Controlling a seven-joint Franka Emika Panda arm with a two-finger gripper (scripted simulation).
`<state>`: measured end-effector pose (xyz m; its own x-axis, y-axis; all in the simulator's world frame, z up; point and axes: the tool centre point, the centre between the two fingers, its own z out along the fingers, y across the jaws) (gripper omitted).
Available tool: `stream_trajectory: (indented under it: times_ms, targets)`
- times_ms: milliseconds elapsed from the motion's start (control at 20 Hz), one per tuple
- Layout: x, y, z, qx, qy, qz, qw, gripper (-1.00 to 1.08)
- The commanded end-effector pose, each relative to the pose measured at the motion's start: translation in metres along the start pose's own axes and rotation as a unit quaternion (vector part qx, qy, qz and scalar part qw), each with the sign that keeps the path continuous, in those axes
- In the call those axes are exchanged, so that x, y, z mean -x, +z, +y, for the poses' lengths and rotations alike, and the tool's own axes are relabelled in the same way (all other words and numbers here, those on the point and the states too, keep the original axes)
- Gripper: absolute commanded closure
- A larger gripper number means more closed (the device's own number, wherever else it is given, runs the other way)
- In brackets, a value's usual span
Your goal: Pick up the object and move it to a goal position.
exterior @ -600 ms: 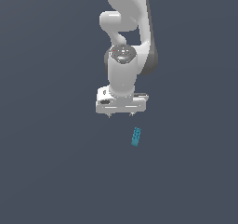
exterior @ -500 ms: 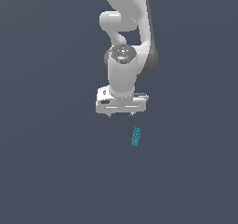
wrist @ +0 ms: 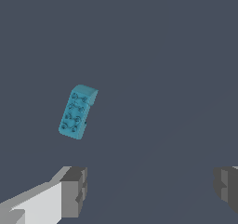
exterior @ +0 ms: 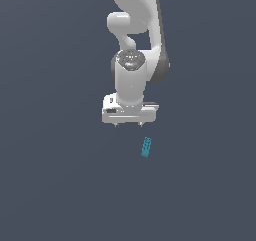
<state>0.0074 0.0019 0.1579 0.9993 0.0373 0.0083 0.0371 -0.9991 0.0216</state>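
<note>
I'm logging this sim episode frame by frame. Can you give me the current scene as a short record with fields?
object: teal-blue studded block, lying on the dark floor, studs facing up
gripper: white gripper, open, holding nothing
relation: block is apart from the gripper, below it and toward the exterior view's right in that picture
wrist view: block lies ahead of the fingers, not between them
task state: block not yet grasped
goal marker: none visible

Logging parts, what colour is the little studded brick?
Teal-blue brick, clearest in the wrist view.
</note>
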Motion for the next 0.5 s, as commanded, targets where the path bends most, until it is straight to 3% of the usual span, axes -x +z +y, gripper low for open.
stream_trajectory:
  times_ms: [0,450]
  targets:
    - [0.000,-0.001,0.001,0.001,0.000,0.000,1.0000,-0.92]
    - [-0.006,0.009,-0.010,-0.001,0.020,0.000,0.9998,-0.92]
